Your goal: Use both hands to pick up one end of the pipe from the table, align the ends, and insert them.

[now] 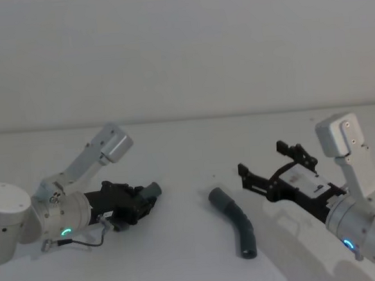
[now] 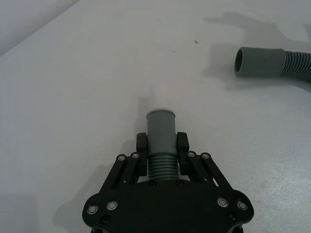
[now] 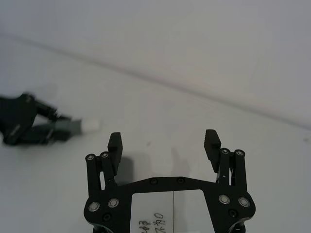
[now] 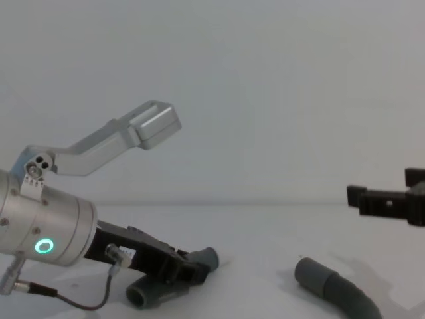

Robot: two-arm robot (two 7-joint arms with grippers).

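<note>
Head view, starting on the robot's left: the left gripper (image 1: 139, 202) lies low over the table (image 1: 183, 263), its jaws closed on the first hose piece (image 1: 131, 205). The left wrist view shows the hold: the fingers (image 2: 182, 144) pinch the start of the ribbed part and the rear of the smooth cuff (image 2: 160, 124), whose front sticks out forward, clear of the jaws. Seen from the right wrist, that cuff ends in a plain grey tip (image 3: 90, 125). The tip points to the right and a little away from the robot.

Further right, between the two arms, the second hose piece (image 1: 235, 222) lies flat on the table, touched by nothing. Its long axis runs from the hollow cuff (image 1: 218, 197) at the far end, bending toward the robot down to the ribbed tail. The open mouth faces back toward the left gripper, so the two ends roughly face each other, well apart.

On the right, the right gripper (image 1: 263, 159) hangs above the table with its jaws spread wide and holding nothing; the chest view shows it clear of the surface. Its fingers reach leftward, and the hollow cuff lies just below and to the left of them. It is much the nearer arm to this piece. In my judgement the next move is for it to drop down and close across the hose just behind that cuff, with the jaw line set crosswise to the hose's axis.
</note>
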